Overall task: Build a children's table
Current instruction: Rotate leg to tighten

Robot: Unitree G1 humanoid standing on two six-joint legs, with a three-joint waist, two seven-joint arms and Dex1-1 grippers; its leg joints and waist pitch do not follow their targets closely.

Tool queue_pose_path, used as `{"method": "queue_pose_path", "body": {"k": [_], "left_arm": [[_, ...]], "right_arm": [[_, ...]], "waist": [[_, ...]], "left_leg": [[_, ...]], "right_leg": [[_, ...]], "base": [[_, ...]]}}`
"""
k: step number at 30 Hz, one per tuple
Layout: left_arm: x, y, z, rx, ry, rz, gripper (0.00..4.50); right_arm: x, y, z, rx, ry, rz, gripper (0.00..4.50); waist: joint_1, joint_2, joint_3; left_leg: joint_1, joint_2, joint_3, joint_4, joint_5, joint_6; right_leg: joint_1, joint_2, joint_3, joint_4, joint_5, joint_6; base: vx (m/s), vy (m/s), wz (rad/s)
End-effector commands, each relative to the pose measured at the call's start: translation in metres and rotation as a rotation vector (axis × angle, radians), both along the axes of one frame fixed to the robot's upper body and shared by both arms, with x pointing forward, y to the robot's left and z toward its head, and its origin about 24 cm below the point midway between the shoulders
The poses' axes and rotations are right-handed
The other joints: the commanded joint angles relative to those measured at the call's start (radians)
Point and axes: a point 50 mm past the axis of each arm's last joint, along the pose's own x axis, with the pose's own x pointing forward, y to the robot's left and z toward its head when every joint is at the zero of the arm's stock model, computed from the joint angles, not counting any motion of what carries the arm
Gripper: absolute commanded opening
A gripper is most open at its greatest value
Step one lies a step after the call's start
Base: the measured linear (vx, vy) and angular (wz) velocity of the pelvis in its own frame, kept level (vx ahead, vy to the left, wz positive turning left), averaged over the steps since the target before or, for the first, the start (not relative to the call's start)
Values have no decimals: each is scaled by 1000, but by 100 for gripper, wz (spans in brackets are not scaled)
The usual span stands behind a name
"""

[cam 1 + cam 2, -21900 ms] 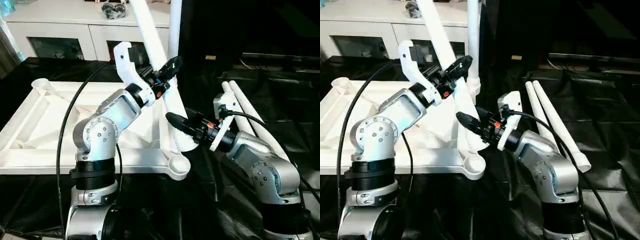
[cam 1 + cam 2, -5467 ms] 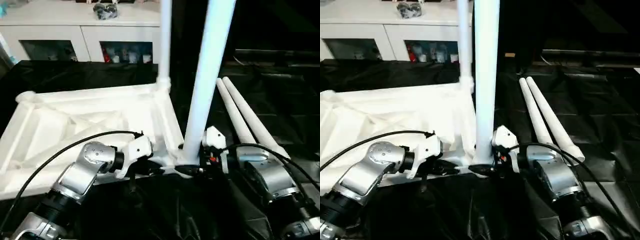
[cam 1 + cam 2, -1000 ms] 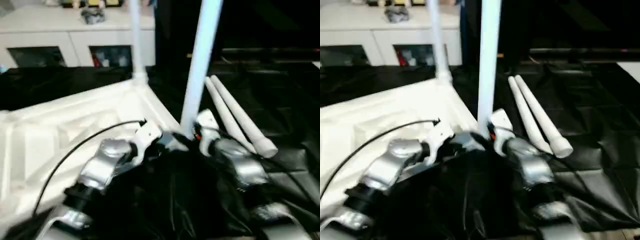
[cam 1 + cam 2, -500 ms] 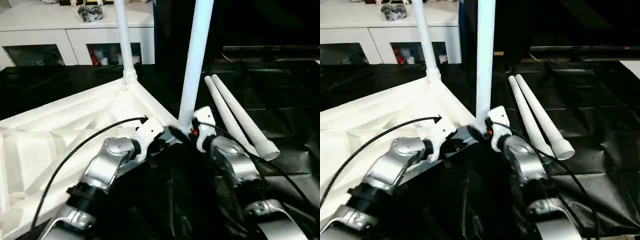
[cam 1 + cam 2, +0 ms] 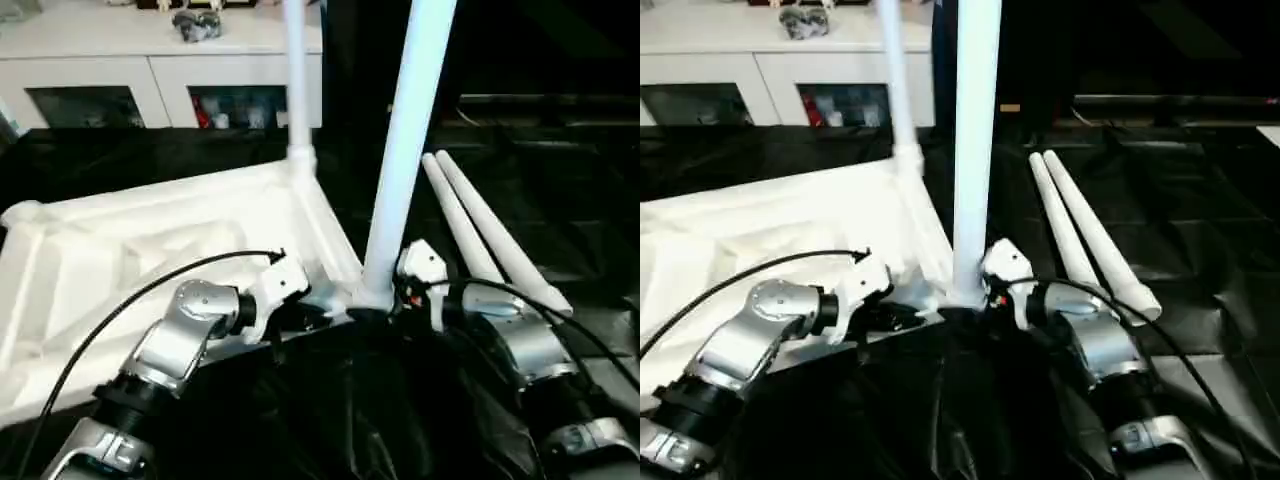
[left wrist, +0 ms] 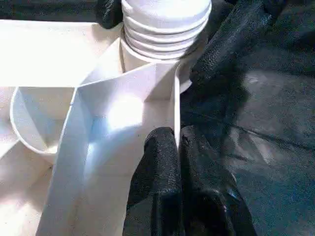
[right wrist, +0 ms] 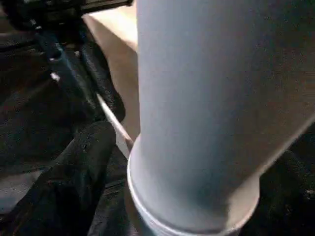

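Spread widest: a black, crinkled sheet over the surface point(image 5: 560, 180), with a white glass-doored cabinet point(image 5: 150, 50) behind. On the sheet, the children's table, lying upside down so the sockets face up for the legs: white plastic tabletop point(image 5: 100, 250), rectangular, underside crossed by raised ribs inside a thin upright rim. Two long white tube legs already upright in it, the far leg point(image 5: 296, 70) in the back corner and the near leg point(image 5: 405, 160) in the front corner just ahead of both arms; smooth, round, slightly tapered. Another two loose legs point(image 5: 490, 245) side by side on the sheet to the right, apart from the tabletop, probably parked within the right arm's reach. An empty round socket point(image 5: 22, 213) at the far left corner. At the near leg's foot, a ringed collar point(image 6: 165, 24) sunk into its round socket point(image 6: 147, 64). Left claw point(image 6: 178, 142) pinched tight on the thin rim wall just beside that socket, apparently to keep the light tabletop from sliding. Right claw point(image 5: 378, 308) spread wide, one textured black finger on each side of the near leg's base, straddling rather than clamping; actual contact not clear.
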Motion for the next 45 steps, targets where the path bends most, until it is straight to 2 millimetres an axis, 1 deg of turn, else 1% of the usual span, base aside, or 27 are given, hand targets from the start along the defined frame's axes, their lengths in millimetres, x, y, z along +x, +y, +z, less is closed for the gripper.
{"method": "queue_pose_path", "body": {"k": [1,3,6,7,9,10,12,13,14,16,18,19,20,21,22,24,25,26,27,28,30,32,35,38,42,44,45], "left_arm": [[2,-12,21,-67,-86,-69,0],[1,-11,21,-68,-83,-73,0],[0,-9,20,-63,-77,-83,0],[0,-9,20,-63,-77,-83,0],[1,-7,20,-54,-83,-69,0],[2,-6,19,-52,-86,-62,0],[6,-6,18,-37,-107,-8,0],[10,-7,17,-28,-115,44,0],[11,-7,17,-26,-117,62,0],[15,-8,16,-17,-123,106,0],[20,-10,15,-3,-132,171,0],[22,-12,14,0,-137,209,0],[25,-14,14,5,-142,247,0],[25,-14,14,5,-142,247,0],[28,-18,14,5,-152,288,0],[34,-29,17,-14,-171,354,0],[34,-31,17,-17,-174,360,0],[34,-37,19,-37,-179,367,0],[34,-41,20,-49,-182,360,0],[33,-44,20,-55,-184,345,0],[30,-49,20,-62,-185,314,0],[27,-49,19,-66,-179,283,0],[24,-45,17,-60,-171,255,0],[22,-40,16,-57,-167,234,0],[17,-27,16,-52,-149,143,0],[17,-27,16,-52,-149,143,0],[14,-22,18,-57,-138,98,0]], "right_arm": [[-14,17,-7,19,58,132,361],[-15,17,-6,21,62,141,350],[-16,18,-7,17,60,144,317],[-16,18,-7,17,60,143,317],[-15,20,-9,12,48,110,287],[-14,20,-9,11,45,100,282],[-9,23,-12,2,25,27,275],[-3,25,-15,-7,19,-62,275],[-1,26,-17,-10,19,-94,272],[6,29,-19,-17,8,-182,272],[16,33,-22,-20,4,-345,272],[22,35,-24,-14,9,-437,272],[26,38,-26,-2,27,-535,272],[26,38,-26,-2,27,-535,271],[29,42,-28,21,53,-625,270],[31,55,-29,56,70,-693,270],[31,57,-29,57,68,-696,270],[32,63,-27,76,54,-690,270],[32,66,-25,98,53,-682,305],[32,67,-23,115,52,-669,326],[32,69,-20,148,57,-647,326],[32,68,-18,164,59,-622,357],[32,62,-16,163,41,-585,381],[30,56,-15,154,29,-539,381],[19,42,-10,128,2,-324,381],[19,42,-10,128,2,-323,381],[11,35,-8,108,6,-207,381]], "waist": [[1,1,-68],[1,-2,-69],[1,-1,-69],[1,-2,-69],[1,-7,-69],[1,-5,-68],[-1,-6,-67],[-4,-7,-66],[-5,-6,-66],[-15,-7,-64],[-21,-5,-62],[-28,-5,-63],[-31,-4,-64],[-32,-3,-63],[-34,-3,-65],[-34,-3,-66],[-31,-3,-68],[-28,-3,-69],[-27,-3,-70],[-24,-2,-72],[-25,-3,-72],[-24,-1,-72],[-23,0,-71],[-23,0,-71],[-20,-2,-71],[-20,-2,-70],[-18,-6,-69]], "left_leg": [[11,30,-7,-69,-276,42],[10,29,-6,-69,-270,41],[9,29,-6,-69,-267,41],[9,29,-7,-69,-266,40],[9,29,-6,-69,-264,40],[9,29,-7,-69,-262,39],[8,28,-7,-70,-263,33],[8,28,-7,-70,-257,27],[8,26,-6,-70,-265,23],[11,24,-10,-72,-295,6],[14,24,-10,-71,-312,-1],[12,22,-12,-72,-311,-6],[12,21,-12,-71,-315,-8],[14,21,-13,-72,-320,-7],[12,22,-12,-72,-317,-6],[14,23,-10,-71,-309,-8],[14,23,-10,-71,-303,-8],[11,24,-8,-71,-289,-1],[8,23,-9,-70,-282,1],[9,23,-7,-68,-268,9],[6,22,-6,-68,-255,19],[4,23,-6,-68,-247,27],[6,23,-6,-68,-256,27],[5,24,-7,-69,-264,26],[4,27,-7,-69,-257,38],[4,26,-6,-69,-260,41],[6,25,-6,-69,-261,40]], "right_leg": [[47,-64,37,-83,-288,-222],[48,-64,37,-82,-285,-219],[48,-65,36,-84,-296,-217],[48,-65,37,-84,-302,-213],[47,-65,37,-84,-305,-211],[47,-66,37,-84,-311,-210],[46,-66,37,-85,-325,-203],[44,-66,37,-85,-335,-200],[43,-66,36,-87,-346,-197],[42,-67,33,-91,-410,-177],[38,-68,35,-95,-436,-171],[38,-68,34,-96,-446,-166],[37,-66,34,-96,-448,-163],[36,-67,33,-98,-452,-161],[37,-65,34,-97,-434,-162],[35,-66,36,-94,-400,-172],[36,-65,36,-94,-387,-175],[38,-65,37,-90,-337,-186],[41,-65,37,-88,-321,-188],[42,-65,38,-85,-286,-194],[46,-64,38,-82,-259,-201],[48,-64,37,-81,-239,-209],[47,-64,36,-82,-254,-211],[49,-66,37,-83,-272,-207],[51,-65,37,-80,-246,-213],[50,-65,37,-81,-254,-214],[51,-63,36,-84,-272,-210]], "base": [[0,0,0],[0,0,0],[0,0,0],[0,0,0],[0,0,0],[0,0,0],[0,0,0],[0,0,0],[0,0,0],[0,0,0],[0,0,0],[0,0,0],[0,0,0],[0,0,0],[0,0,0],[0,0,0],[0,0,0],[0,0,0],[0,0,0],[0,0,0],[0,0,0],[0,0,0],[0,0,0],[0,0,0],[0,0,0],[0,0,0],[0,0,0]]}}
